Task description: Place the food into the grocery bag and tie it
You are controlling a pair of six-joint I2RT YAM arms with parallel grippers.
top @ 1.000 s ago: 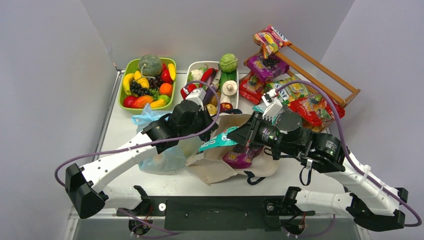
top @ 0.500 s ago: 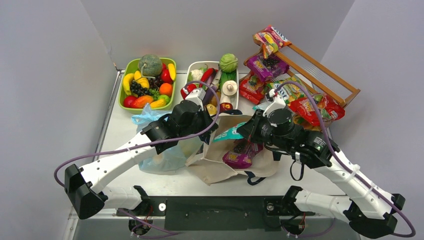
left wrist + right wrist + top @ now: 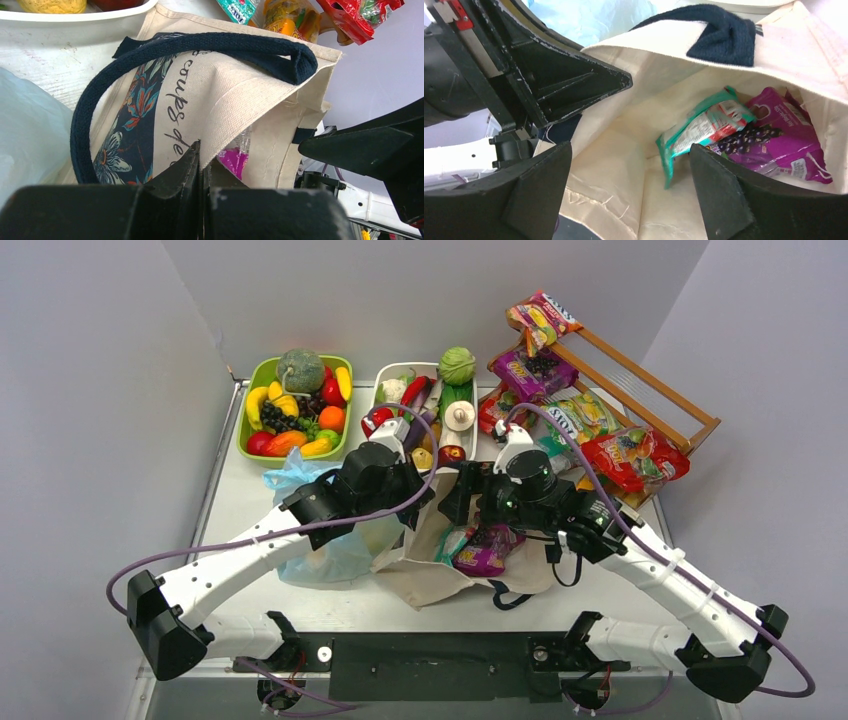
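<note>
My left gripper (image 3: 202, 155) is shut on the rim of a beige canvas tote (image 3: 240, 95) and holds its mouth up. My right gripper (image 3: 629, 150) stands open over that mouth with nothing between its fingers. Inside the tote (image 3: 624, 125) lie a teal snack packet (image 3: 704, 125) and a purple snack packet (image 3: 774, 135). In the top view the right gripper (image 3: 455, 502) hovers just above the teal packet (image 3: 455, 540). The light-blue plastic grocery bag (image 3: 325, 555) lies crumpled beneath my left arm, beside the tote (image 3: 430, 575).
A green tray (image 3: 258, 370) of toy fruit and a white tray (image 3: 385, 375) of toy vegetables stand at the back. A wooden rack (image 3: 690, 420) at the back right carries several snack packets (image 3: 630, 455). Walls close in on both sides.
My right gripper carried the teal packet leftward over the tote and opened. The packet now lies inside the tote. The left arm has kept its hold.
</note>
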